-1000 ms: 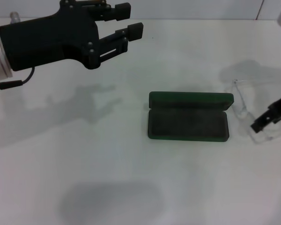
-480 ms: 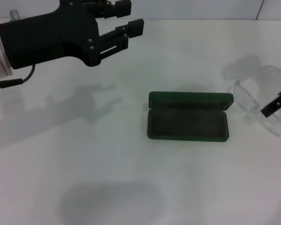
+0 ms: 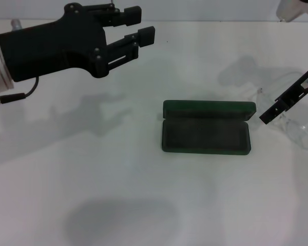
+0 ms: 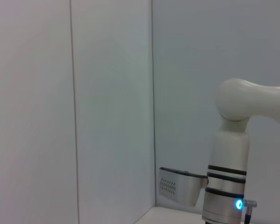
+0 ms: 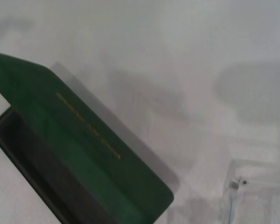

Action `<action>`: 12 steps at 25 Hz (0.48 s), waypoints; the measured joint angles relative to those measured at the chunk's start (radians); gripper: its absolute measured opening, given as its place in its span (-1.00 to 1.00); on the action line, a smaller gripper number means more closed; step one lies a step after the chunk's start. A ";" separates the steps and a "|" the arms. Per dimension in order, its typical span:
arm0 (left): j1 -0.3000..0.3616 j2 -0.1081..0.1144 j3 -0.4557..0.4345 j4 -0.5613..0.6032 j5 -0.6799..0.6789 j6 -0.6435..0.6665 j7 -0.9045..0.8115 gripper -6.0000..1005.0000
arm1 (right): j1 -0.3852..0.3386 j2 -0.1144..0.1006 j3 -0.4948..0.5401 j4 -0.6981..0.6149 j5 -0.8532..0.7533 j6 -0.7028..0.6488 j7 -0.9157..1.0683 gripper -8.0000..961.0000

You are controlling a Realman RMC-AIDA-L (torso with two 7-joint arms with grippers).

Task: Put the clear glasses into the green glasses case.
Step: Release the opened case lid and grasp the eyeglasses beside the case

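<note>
The green glasses case (image 3: 205, 134) lies open in the middle of the white table, its lid standing up at the far side. In the right wrist view the lid (image 5: 91, 128) shows gold lettering. The clear glasses (image 3: 299, 128) lie just right of the case, on the table. My right gripper (image 3: 271, 114) comes in from the right edge and is part open over them, its dark fingertip close to the case's right end. A corner of the glasses (image 5: 252, 196) shows in the right wrist view. My left gripper (image 3: 140, 23) hovers open at the far left, away from both.
The white table (image 3: 118, 169) carries only the glasses and soft shadows around the case. A white wall rises behind the table's far edge. The left wrist view shows a wall corner and a white arm joint (image 4: 242, 140).
The right gripper has moved left toward the case's right end. The left arm barely shifted.
</note>
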 joint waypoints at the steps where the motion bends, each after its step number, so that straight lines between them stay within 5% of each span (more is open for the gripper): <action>1: 0.002 0.000 0.000 -0.002 0.000 0.000 0.001 -0.20 | 0.001 0.001 -0.004 0.002 -0.004 0.001 0.000 0.34; 12: 0.003 0.000 -0.001 -0.008 -0.004 0.000 0.005 -0.20 | -0.006 0.005 -0.007 0.006 -0.013 -0.012 0.009 0.30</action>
